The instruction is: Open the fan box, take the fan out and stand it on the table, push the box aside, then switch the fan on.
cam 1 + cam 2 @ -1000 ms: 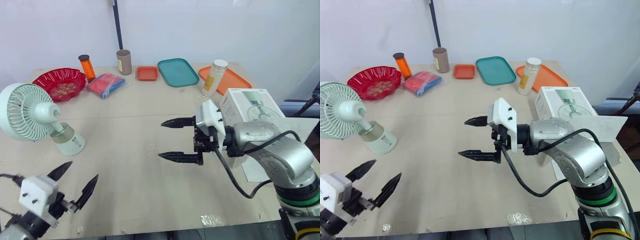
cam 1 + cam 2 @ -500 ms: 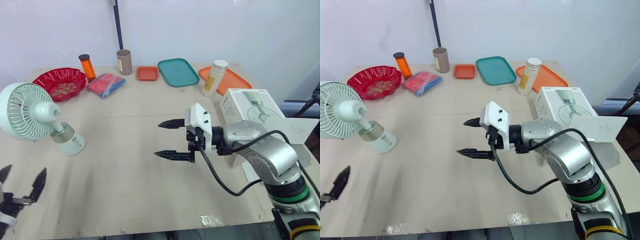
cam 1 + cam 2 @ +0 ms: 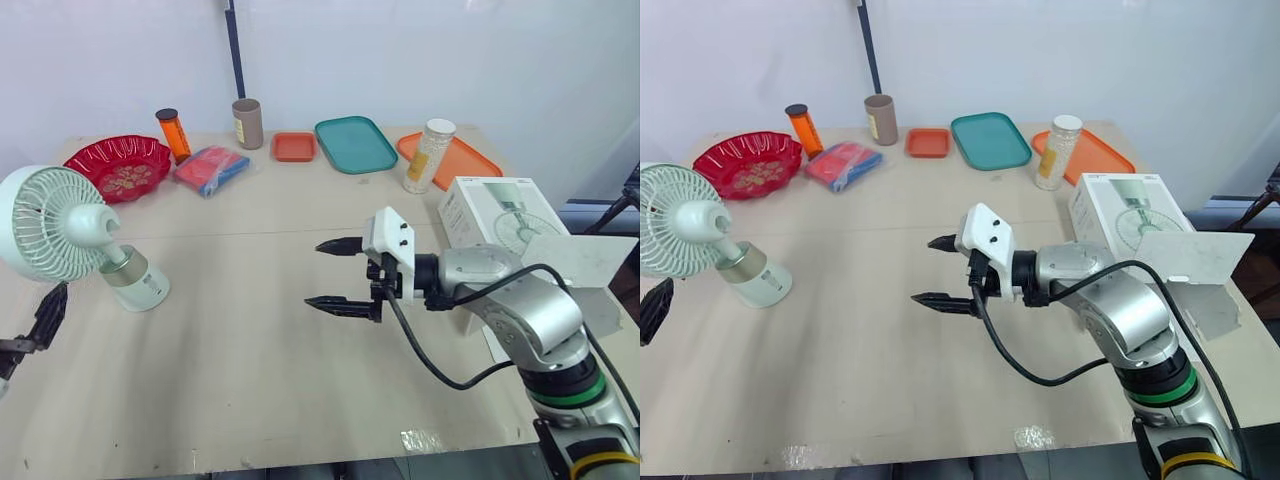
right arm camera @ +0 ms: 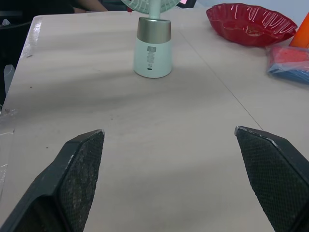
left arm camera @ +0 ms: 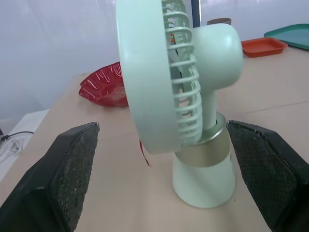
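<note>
- Fan (image 3: 70,235): out of its box, upright on its round base at the table's (image 3: 260,400) left side, head w/ grille on top. Nothing touches it. Blades: can't tell if turning.
- Judged: unboxing, standing and pushing aside look done; the switch-on is what's left.
- Small dark mark on the base front in R wrist view. Could be the switch, can't tell.
- Fan box (image 3: 495,215): white, at the right edge, well apart from the fan, flap (image 3: 590,265) hanging open past the edge. Prob parked there to free the mid-table for the arms.
- L gripper (image 5: 161,128): released, fingers spread wide, empty. Raised by the table's left edge, just beside the fan. Its wrist view looks straight at base and grille btw the two fingers, so it seems lined up to steady or reach the base.
- R gripper (image 3: 313,273): also released, holding nothing. Hovers over mid-table, fingers pointing toward the fan, well apart from it. Wrist view has the base dead ahead.
- Risk: a push high on the head could tip the fan, so contact low on the base is safer.
- Back row, clear of the work: red bowl (image 3: 120,165), orange bottle (image 3: 174,135), blue-red packet (image 3: 212,168), brown cup (image 3: 247,124), small orange tray (image 3: 295,147), teal tray (image 3: 356,144), white-lidded jar (image 3: 428,155) beside a larger orange tray (image 3: 470,160).
</note>
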Action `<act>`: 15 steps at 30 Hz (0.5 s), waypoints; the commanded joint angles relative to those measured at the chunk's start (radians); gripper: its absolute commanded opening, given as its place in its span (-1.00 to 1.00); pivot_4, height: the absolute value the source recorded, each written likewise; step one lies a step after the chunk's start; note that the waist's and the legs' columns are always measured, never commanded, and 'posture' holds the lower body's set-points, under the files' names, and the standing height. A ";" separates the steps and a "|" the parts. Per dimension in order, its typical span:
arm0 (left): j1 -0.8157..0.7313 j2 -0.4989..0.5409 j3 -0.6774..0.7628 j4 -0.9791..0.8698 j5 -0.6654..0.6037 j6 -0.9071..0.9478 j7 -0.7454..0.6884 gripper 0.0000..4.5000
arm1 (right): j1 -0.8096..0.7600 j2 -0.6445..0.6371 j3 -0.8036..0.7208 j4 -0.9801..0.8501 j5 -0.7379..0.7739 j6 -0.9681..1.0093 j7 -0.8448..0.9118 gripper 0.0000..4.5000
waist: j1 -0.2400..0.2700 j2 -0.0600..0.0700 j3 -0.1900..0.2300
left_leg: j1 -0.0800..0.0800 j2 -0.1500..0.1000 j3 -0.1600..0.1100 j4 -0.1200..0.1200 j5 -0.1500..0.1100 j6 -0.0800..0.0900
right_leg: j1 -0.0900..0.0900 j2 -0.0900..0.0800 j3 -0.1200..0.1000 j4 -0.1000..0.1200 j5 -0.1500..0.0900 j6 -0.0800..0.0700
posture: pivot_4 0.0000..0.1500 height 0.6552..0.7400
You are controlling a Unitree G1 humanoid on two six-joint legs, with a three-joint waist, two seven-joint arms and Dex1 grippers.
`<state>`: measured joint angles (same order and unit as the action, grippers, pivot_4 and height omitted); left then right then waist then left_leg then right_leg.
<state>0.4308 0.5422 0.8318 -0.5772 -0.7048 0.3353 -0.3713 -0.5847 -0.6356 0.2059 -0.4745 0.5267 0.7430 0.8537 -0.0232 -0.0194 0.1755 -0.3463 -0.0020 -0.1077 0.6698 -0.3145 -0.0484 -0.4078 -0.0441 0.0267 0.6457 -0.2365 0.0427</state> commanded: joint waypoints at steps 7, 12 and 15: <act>-0.137 0.078 -0.063 0.081 0.036 0.024 -0.023 1.00 | 0.003 0.017 -0.017 -0.061 0.010 0.015 -0.031 0.97 | 0.000 0.000 0.000 | 0.000 0.000 0.000 0.000 0.000 -0.001 | 0.000 0.000 0.000 0.000 0.000 0.000 | 1.00 1.00; -0.203 0.069 -0.096 0.098 0.016 0.061 0.003 1.00 | 0.002 0.023 -0.019 -0.066 0.010 0.021 -0.041 0.97 | 0.000 0.000 0.000 | 0.000 0.000 0.000 0.000 0.000 -0.001 | -0.001 0.000 0.000 0.000 0.000 0.000 | 1.00 1.00; -0.228 0.061 -0.103 0.088 0.006 0.081 0.017 1.00 | 0.001 0.026 -0.022 -0.070 0.013 0.029 -0.047 0.97 | 0.000 0.000 0.000 | 0.000 0.000 -0.001 0.000 0.000 -0.001 | 0.000 0.000 0.000 0.000 0.000 0.000 | 1.00 1.00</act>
<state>0.2076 0.6035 0.7157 -0.4779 -0.6881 0.4147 -0.3632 -0.5755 -0.6134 0.2056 -0.5092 0.5278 0.7701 0.8165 -0.0232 -0.0194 0.1756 -0.3464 -0.0020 -0.1082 0.6694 -0.3147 -0.0500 -0.4083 -0.0443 0.0266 0.6457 -0.2363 0.0428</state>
